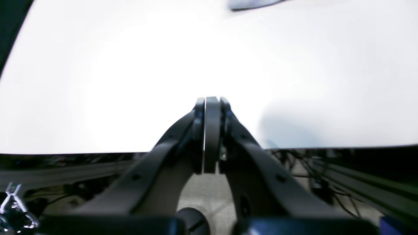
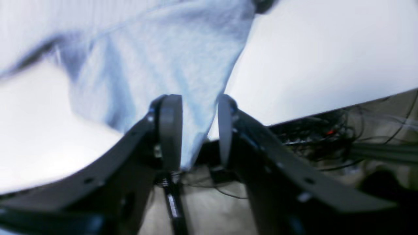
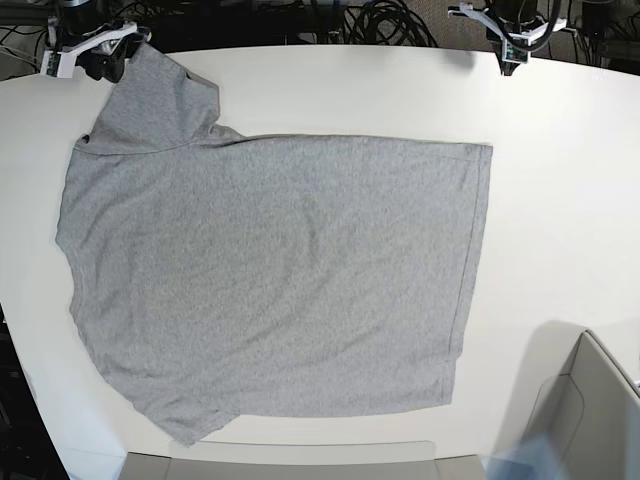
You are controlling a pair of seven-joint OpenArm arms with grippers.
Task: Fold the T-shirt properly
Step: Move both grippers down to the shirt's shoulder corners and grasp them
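One heather-grey cotton T-shirt lies flat across the white tabletop. Limp and light, it suits hem-corner grips. Right claw, parted, straddles the eleven-o'clock sleeve; left claw closed, empty.

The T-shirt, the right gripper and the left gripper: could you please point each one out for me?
T-shirt [image 3: 270,270], base view, middle of the spread grey body.
right gripper [image 2: 196,127], right wrist view, midway between its parted jaws, cloth between them.
left gripper [image 1: 212,107], left wrist view, tips of its closed jaws.
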